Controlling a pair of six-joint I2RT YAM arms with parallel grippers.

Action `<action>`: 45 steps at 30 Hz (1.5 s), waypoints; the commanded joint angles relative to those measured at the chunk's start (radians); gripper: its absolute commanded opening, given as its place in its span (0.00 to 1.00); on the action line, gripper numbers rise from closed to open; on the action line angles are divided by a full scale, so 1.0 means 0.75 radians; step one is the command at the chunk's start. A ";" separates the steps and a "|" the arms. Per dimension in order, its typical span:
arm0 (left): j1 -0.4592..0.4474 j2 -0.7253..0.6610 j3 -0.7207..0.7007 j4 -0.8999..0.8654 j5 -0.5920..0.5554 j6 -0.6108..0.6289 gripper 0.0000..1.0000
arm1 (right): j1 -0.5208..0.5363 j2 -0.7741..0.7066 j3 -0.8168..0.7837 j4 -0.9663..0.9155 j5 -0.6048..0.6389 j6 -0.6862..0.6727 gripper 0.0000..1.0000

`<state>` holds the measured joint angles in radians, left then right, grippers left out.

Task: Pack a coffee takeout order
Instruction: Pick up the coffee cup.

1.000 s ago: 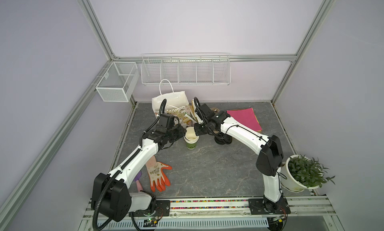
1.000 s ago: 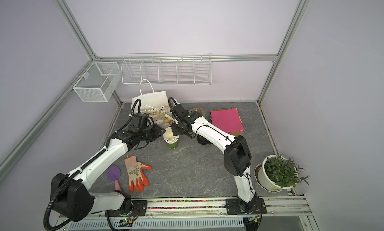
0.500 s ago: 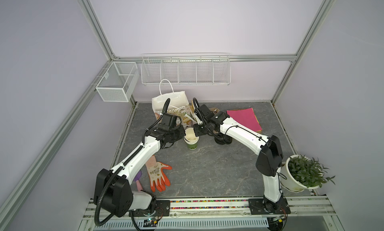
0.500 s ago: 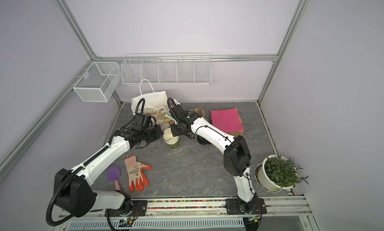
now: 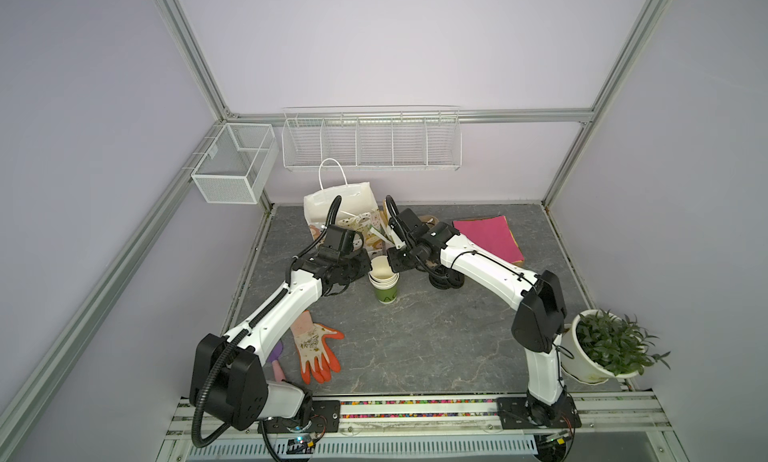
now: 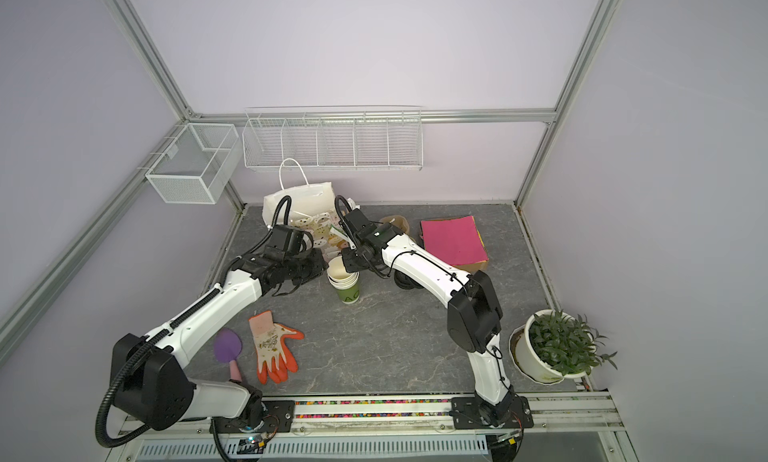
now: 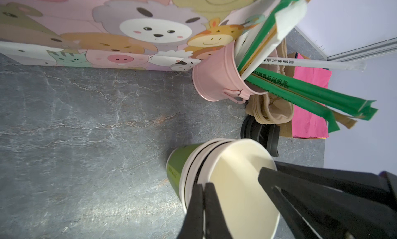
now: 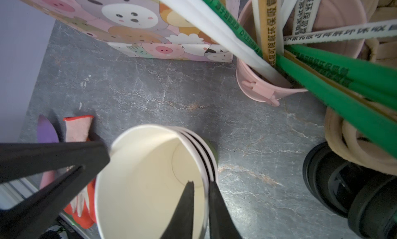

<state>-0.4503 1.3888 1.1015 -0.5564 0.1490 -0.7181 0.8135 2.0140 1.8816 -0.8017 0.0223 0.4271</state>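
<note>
Seemingly separating cups: left claw [image 7: 204,185] clenches the top cup [image 7: 238,184] at its rim; right claw [image 8: 200,183] straddles the cup stack [image 5: 385,287], grip uncertain. Next likely needs a straight lift.

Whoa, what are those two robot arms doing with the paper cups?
Both arms meet at the stack of paper cups. The left pincer is pinched shut on the rim of the top cup. The right pincer straddles the rim on the opposite side; whether it is squeezing is unclear. The animal bag stands upright behind them, and no cup has gone toward it yet.
</note>
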 commanded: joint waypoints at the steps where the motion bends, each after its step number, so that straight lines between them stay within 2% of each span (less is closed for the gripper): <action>1: -0.007 -0.019 0.010 0.006 -0.028 -0.023 0.00 | 0.002 -0.035 0.025 0.012 -0.031 -0.013 0.35; 9: -0.007 -0.038 -0.025 0.052 -0.053 -0.055 0.00 | -0.039 -0.113 0.001 0.028 -0.043 -0.027 0.52; 14: -0.008 -0.072 -0.039 0.110 -0.085 -0.068 0.00 | -0.084 -0.271 -0.150 0.139 -0.055 -0.009 0.60; 23: -0.005 -0.080 -0.064 0.227 -0.098 -0.056 0.00 | -0.073 -0.503 -0.469 0.340 -0.114 -0.037 0.62; 30: -0.003 -0.145 -0.083 0.300 -0.128 -0.042 0.00 | -0.019 -0.661 -0.756 0.486 -0.027 -0.043 0.62; 37: -0.004 -0.218 -0.042 0.268 -0.133 -0.020 0.00 | -0.016 -0.742 -0.889 0.513 -0.017 -0.031 0.62; 45: -0.003 -0.262 0.026 0.213 -0.139 0.003 0.00 | -0.014 -0.797 -0.928 0.505 0.003 -0.021 0.63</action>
<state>-0.4519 1.2182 1.0626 -0.3801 0.0628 -0.7376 0.8001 1.4479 1.2011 -0.4423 0.0082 0.4042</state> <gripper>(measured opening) 0.047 0.626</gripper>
